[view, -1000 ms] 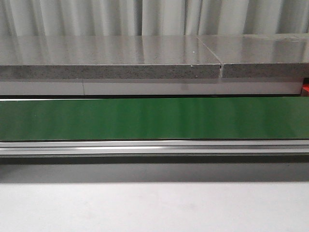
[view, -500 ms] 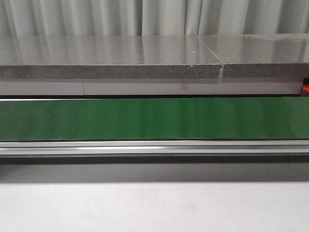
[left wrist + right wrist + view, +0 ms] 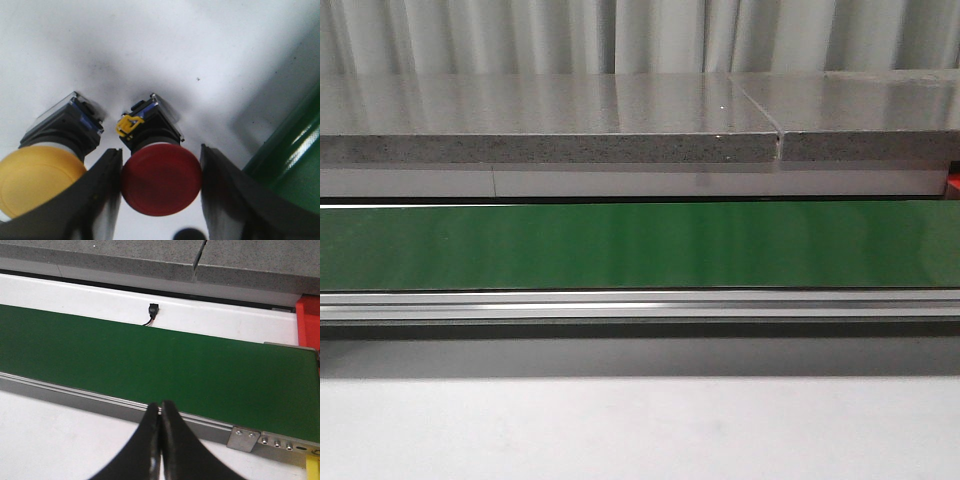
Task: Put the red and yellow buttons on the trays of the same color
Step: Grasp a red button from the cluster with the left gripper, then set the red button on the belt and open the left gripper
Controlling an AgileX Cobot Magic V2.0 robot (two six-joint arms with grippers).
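left gripper (image 3: 160, 170) astride red button (image 3: 161, 180), front shows neither

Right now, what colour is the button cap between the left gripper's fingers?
Red. The red button sits between the left gripper fingers, clearest in the left wrist view.

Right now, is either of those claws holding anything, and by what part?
The left end effector brackets the red button at its round cap; whether the fingers actually grip it cannot be told. The right end effector is closed on nothing.
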